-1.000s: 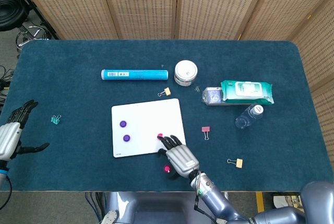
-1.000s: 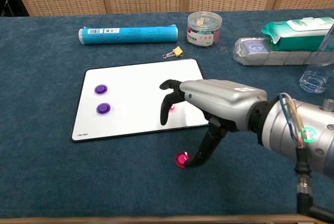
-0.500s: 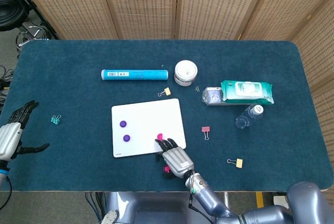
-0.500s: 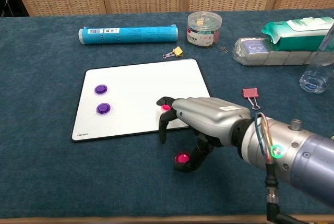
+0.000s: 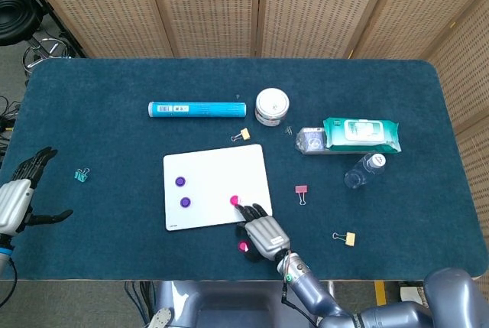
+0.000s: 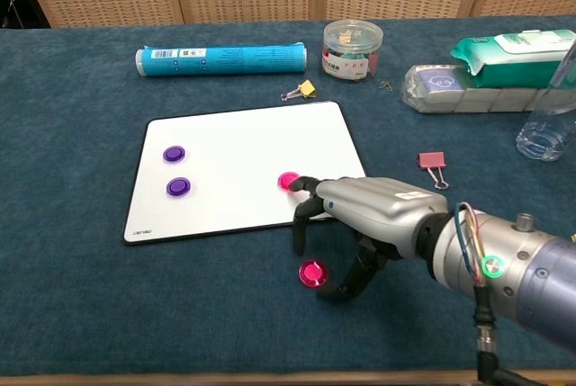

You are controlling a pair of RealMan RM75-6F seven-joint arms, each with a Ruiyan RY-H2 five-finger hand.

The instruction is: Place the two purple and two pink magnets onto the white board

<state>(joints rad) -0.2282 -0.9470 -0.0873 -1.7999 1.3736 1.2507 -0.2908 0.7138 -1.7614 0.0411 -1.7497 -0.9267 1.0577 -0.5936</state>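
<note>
On the blue-carpeted worktop (image 6: 72, 314), the right hand (image 6: 360, 219) has been lowered at the edge of the white board (image 6: 234, 143), fingers spread, holding nothing. One pink magnet (image 6: 288, 180) is uncovered beside two purple magnets (image 6: 175, 154); the last pink magnet (image 6: 311, 273) is left off-board.

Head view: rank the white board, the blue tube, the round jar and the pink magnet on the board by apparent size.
1. white board
2. blue tube
3. round jar
4. pink magnet
The gaps are plain; none look alike.
</note>
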